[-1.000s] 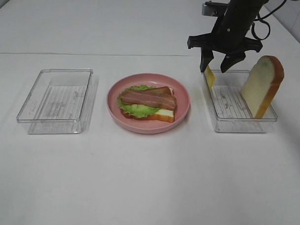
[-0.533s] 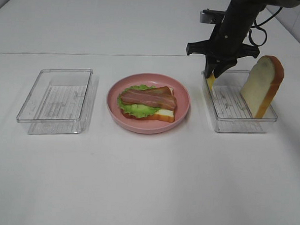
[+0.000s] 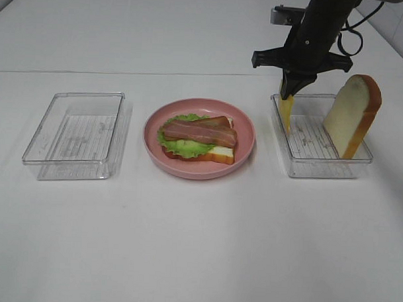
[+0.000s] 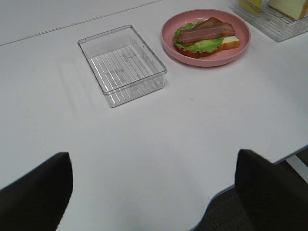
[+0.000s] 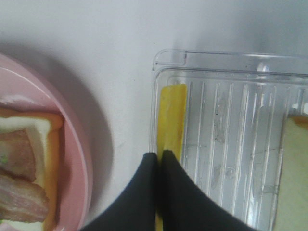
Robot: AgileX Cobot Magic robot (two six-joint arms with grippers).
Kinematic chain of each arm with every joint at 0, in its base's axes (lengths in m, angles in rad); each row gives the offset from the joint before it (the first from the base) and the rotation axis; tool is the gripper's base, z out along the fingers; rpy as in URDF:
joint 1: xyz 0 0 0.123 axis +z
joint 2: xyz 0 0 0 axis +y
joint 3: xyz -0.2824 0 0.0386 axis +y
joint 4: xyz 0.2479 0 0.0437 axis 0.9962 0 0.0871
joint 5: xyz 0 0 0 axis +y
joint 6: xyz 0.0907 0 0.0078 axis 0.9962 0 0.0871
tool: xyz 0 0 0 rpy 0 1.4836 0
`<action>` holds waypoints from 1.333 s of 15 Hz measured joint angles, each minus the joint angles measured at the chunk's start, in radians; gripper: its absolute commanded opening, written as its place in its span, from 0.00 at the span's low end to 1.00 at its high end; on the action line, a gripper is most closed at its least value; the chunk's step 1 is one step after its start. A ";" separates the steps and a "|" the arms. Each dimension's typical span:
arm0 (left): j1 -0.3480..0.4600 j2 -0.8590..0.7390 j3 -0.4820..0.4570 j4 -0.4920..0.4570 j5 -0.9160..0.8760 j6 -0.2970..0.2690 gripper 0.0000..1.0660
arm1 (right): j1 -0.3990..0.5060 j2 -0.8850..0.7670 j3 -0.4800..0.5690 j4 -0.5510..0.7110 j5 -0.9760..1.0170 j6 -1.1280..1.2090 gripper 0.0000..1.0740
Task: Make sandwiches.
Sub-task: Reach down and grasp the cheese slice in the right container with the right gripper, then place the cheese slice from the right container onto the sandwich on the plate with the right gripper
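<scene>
On the pink plate (image 3: 248, 150) lies the partly built sandwich (image 3: 198, 137): bread, green lettuce and a bacon strip on top. It also shows in the left wrist view as the sandwich (image 4: 204, 34). My right gripper (image 3: 287, 92) is shut on the top edge of a yellow cheese slice (image 3: 285, 111), which hangs at the left end of the right container (image 3: 320, 167). In the right wrist view the fingertips of the gripper (image 5: 159, 155) pinch the cheese (image 5: 173, 113). My left gripper (image 4: 151, 155) hovers open over bare table, holding nothing.
A bread slice (image 3: 352, 116) leans upright against the right container's far right wall. An empty clear container (image 3: 72, 170) sits left of the plate and also appears in the left wrist view (image 4: 122, 62). The table's front edge lies close below the left gripper.
The right gripper came down onto the cheese, closed on it and lifted it slightly off the container's left wall. The left arm has not moved.
</scene>
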 measured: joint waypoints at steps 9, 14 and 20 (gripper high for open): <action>0.000 0.000 0.000 0.000 0.000 0.001 0.82 | 0.013 -0.160 0.002 0.453 0.091 -0.174 0.00; 0.000 0.000 0.000 0.000 0.000 0.001 0.82 | 0.152 -0.077 0.002 0.519 0.022 -0.199 0.00; 0.000 0.000 0.000 0.000 0.000 0.001 0.82 | 0.176 0.037 0.002 0.600 -0.065 -0.186 0.00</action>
